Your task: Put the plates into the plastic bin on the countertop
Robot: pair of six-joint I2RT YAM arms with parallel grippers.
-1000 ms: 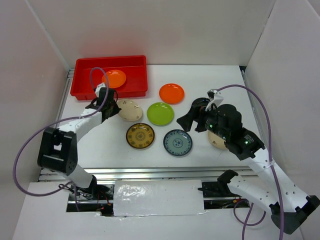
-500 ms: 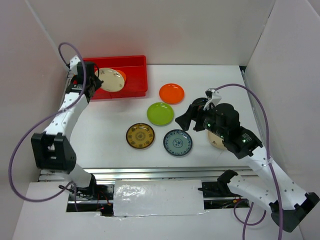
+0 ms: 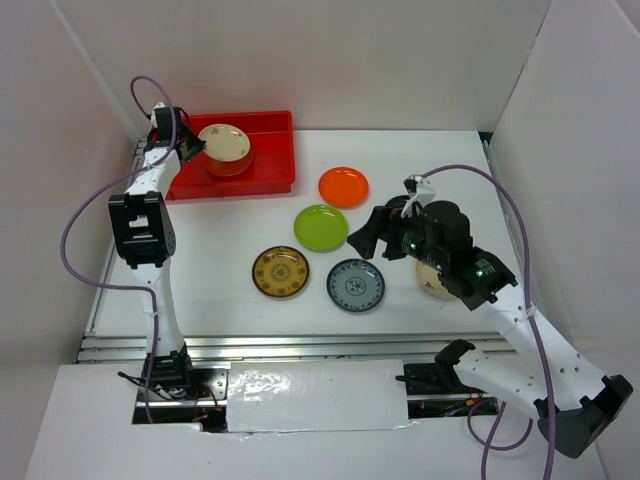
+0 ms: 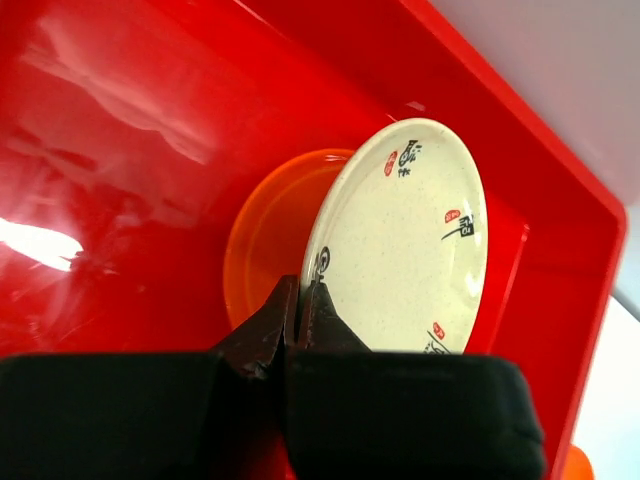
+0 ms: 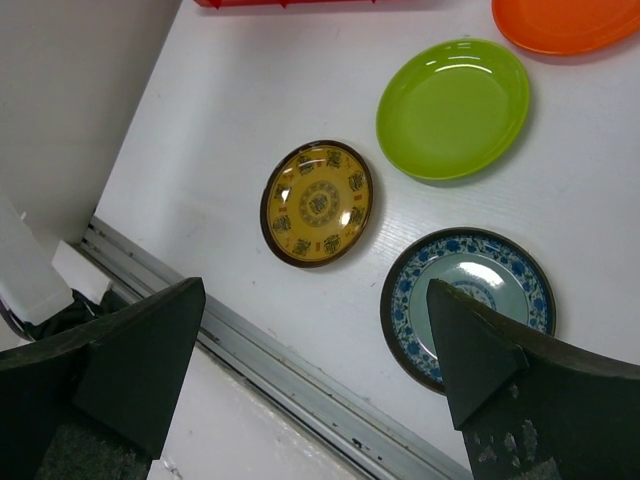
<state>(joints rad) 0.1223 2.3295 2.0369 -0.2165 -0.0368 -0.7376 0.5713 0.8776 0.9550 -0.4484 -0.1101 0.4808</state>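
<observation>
Lifted from the countertop (image 3: 215, 265) a second ago, a cream plate (image 4: 410, 240) now hangs over the orange plate (image 4: 262, 245) in the red bin (image 4: 100, 150). The left gripper (image 4: 300, 300) is clenched on its rim, release pending; the right gripper (image 5: 312, 335) gapes empty.

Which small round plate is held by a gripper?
The cream plate, pinched at its rim by the left gripper over the red plastic bin; others lie flat.
</observation>
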